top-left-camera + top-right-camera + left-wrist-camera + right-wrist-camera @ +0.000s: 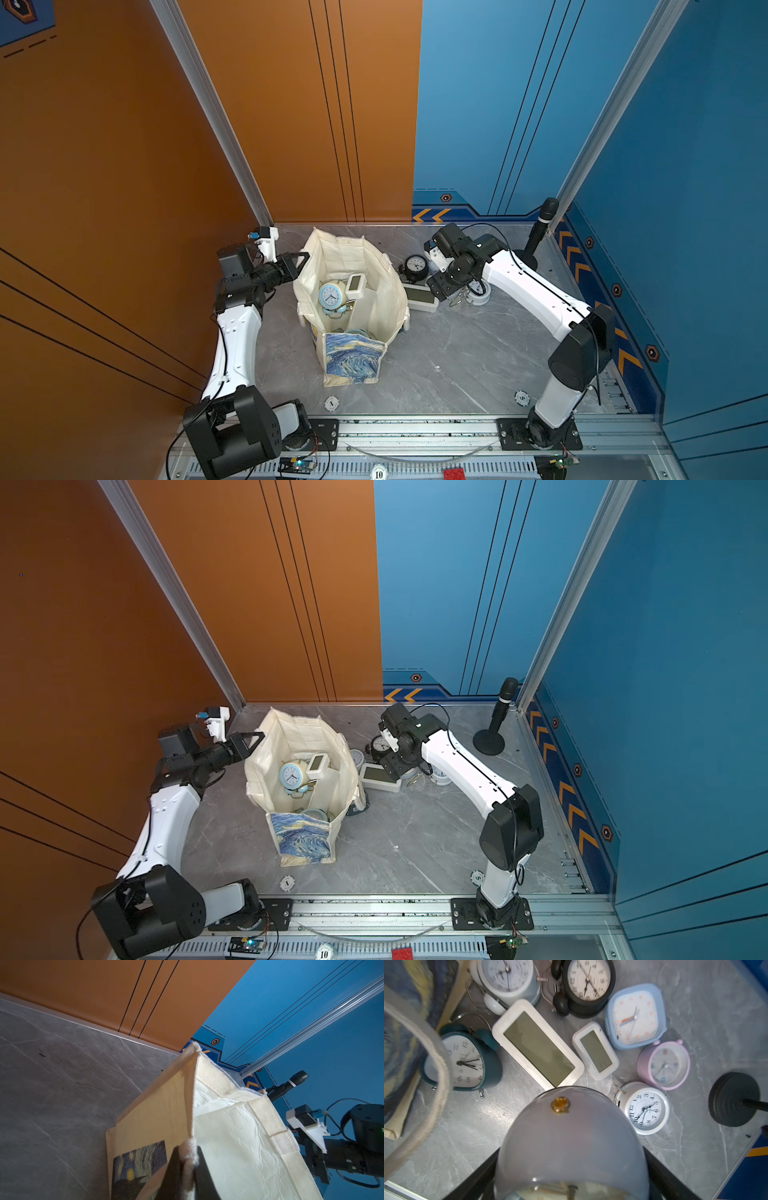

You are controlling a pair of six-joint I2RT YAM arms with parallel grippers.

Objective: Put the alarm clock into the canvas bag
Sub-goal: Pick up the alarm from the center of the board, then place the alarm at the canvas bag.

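On the table (457, 353) in both top views the canvas bag (352, 359) stands open, left wrist view has the left gripper (188, 1167) pinching its rim, and right wrist view shows the right gripper (572, 1148) clamping a grey alarm clock (571, 1126) over the loose clocks (537, 1047), not in the bag yet.

**Lighting and image quality.** Both top views are evenly lit by diffuse light from above. The grey table (457, 353) carries a soft sheen, and only faint, short shadows lie beside the canvas bag (353, 361). In the left wrist view the bag's white lining (239, 1147) is bright, while the left hand (188, 1149), close to the lens, is dark and out of focus. In the right wrist view the grey alarm clock (571, 1142) nearest the lens is soft, the bag's handle (440, 1076) is blurred, and pale glare streaks the table.
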